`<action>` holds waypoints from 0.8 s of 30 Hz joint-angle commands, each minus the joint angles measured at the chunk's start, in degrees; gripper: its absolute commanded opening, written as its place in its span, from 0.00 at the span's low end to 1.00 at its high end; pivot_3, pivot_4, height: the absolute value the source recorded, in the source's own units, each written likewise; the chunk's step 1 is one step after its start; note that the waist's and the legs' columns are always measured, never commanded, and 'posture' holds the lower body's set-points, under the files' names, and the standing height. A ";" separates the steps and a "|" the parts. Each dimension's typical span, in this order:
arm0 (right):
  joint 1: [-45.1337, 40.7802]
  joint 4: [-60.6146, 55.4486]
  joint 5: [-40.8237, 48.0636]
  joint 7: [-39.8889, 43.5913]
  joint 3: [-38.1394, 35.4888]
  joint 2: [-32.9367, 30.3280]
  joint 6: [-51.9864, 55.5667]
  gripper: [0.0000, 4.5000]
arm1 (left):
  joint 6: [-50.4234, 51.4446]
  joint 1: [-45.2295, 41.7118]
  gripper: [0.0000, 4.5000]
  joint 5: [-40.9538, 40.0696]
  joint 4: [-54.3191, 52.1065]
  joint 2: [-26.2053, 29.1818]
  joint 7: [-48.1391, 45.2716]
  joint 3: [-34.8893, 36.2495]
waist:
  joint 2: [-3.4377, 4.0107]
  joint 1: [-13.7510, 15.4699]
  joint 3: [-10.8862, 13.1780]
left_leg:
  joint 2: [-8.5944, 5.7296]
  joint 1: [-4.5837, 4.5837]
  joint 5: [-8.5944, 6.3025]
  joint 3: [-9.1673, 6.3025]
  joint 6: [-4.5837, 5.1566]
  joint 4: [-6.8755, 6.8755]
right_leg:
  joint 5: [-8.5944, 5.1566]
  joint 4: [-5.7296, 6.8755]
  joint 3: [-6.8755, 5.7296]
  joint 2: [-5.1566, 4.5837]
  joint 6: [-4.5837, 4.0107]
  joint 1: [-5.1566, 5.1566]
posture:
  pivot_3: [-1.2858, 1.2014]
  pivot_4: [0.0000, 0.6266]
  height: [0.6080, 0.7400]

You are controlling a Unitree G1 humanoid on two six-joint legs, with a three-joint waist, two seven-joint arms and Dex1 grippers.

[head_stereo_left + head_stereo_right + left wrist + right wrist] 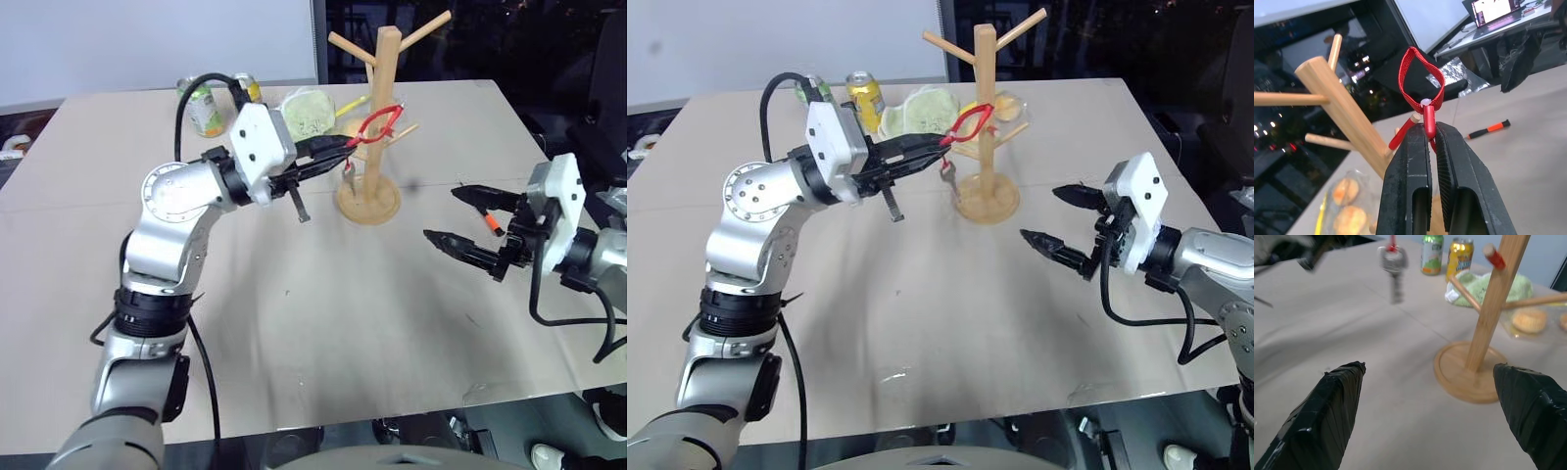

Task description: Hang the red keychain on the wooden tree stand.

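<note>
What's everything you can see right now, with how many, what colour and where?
keychain: 1, red loop with a metal key hanging below, held up beside the stand's post
stand: 1, light wood, far middle of the table
cans: 2, one green and one yellow, far left of the stand
cloth: 1, pale green, between the cans and the stand
snack bag: 1, clear with round golden pieces, behind the stand
screwdriver: 1, orange and black, on the table right of the stand
table: 1, beige
left gripper: shut on the keychain
right gripper: open, empty, above the table
</note>
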 commanded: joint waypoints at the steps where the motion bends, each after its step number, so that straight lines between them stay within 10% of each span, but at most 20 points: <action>1: -0.59 -1.45 1.41 -0.73 -3.08 -1.40 -0.30 1.00 | -5.38 -0.73 0.06 2.51 2.15 -0.69 -0.16 -0.40 | 0.00 0.00 0.00 | 0.00 0.00 0.00 0.00 0.00 0.00 | 0.00 0.00 0.00 0.00 0.00 0.00 | 0.52 0.24 1.00; 24: 1.57 -2.90 2.51 -2.68 -3.58 -2.40 -1.09 1.00 | -20.98 -4.42 0.06 12.37 16.12 -5.05 2.81 -3.02 | 0.00 -0.02 0.00 | 0.00 -0.01 0.00 -0.02 0.00 0.03 | 0.01 0.05 -0.02 0.01 0.01 0.00 | 0.52 0.24 1.00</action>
